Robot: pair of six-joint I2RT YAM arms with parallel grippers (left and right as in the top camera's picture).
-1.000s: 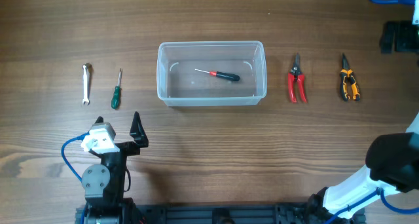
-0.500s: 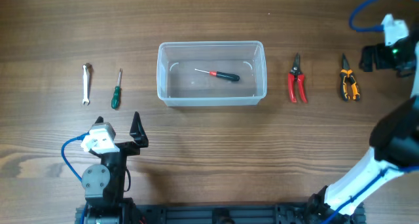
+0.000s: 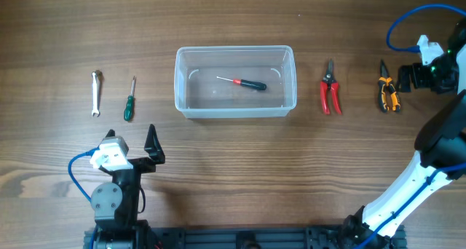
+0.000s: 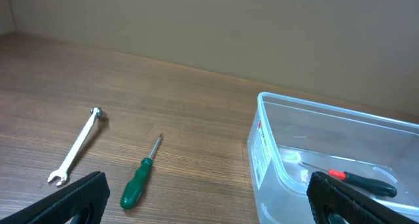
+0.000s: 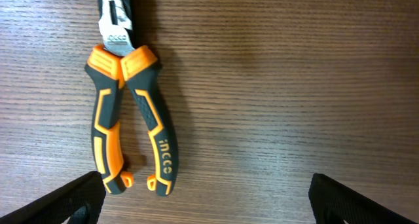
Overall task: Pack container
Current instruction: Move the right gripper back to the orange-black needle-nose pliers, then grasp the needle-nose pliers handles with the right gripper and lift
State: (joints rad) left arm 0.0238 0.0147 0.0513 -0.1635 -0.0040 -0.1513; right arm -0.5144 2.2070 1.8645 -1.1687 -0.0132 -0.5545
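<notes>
clear container (image 3: 234,112), one black screwdriver (image 3: 247,84) inside; outside: wrench (image 3: 95,92), green screwdriver (image 3: 129,102), pruner (image 3: 330,90), pliers (image 3: 388,90)

Right wrist view: the nose of the pliers (image 5: 127,112) is cut off by the top edge. The right gripper (image 5: 209,201) shows only its fingertips, at the bottom corners.

Left wrist view: the container (image 4: 265,142) runs out of frame at the right and bottom edges. The left gripper (image 4: 213,201) likewise shows fingertips only.

Overhead view: the right gripper's jaws are visible just right of the pliers.
</notes>
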